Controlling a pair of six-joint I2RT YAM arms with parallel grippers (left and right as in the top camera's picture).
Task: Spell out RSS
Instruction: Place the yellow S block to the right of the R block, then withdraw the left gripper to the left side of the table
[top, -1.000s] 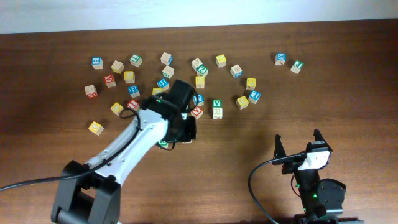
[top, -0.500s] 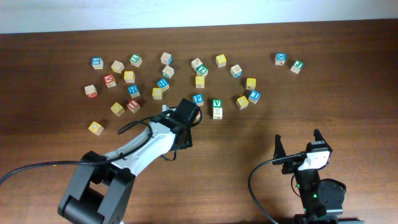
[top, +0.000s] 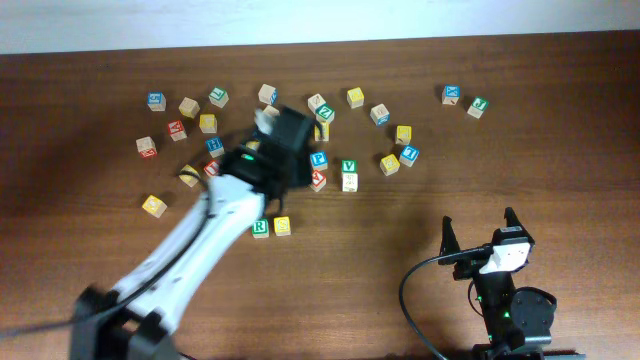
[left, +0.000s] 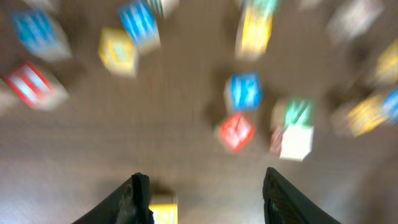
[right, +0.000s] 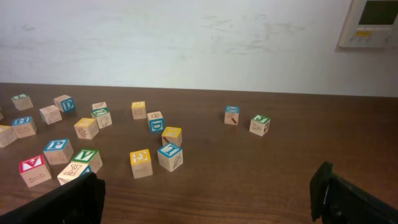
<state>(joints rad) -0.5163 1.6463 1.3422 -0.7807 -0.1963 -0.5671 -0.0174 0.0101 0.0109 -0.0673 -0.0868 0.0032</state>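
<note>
Motion-blurred cubes (left: 244, 91) in left wrist view

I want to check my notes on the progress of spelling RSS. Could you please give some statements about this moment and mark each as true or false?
1. The green R cube and a yellow cube lie side by side, nearer the robot than the scattered cubes. True.
2. The left gripper is shut on a cube. False: its jaws are open with nothing between them.
3. Three cubes are lined up in the row. False: only two are there.
4. The right gripper is open and apart from every cube. True.
5. The green V cube touches the R cube. False: it lies apart from it, among the scattered cubes.
</note>
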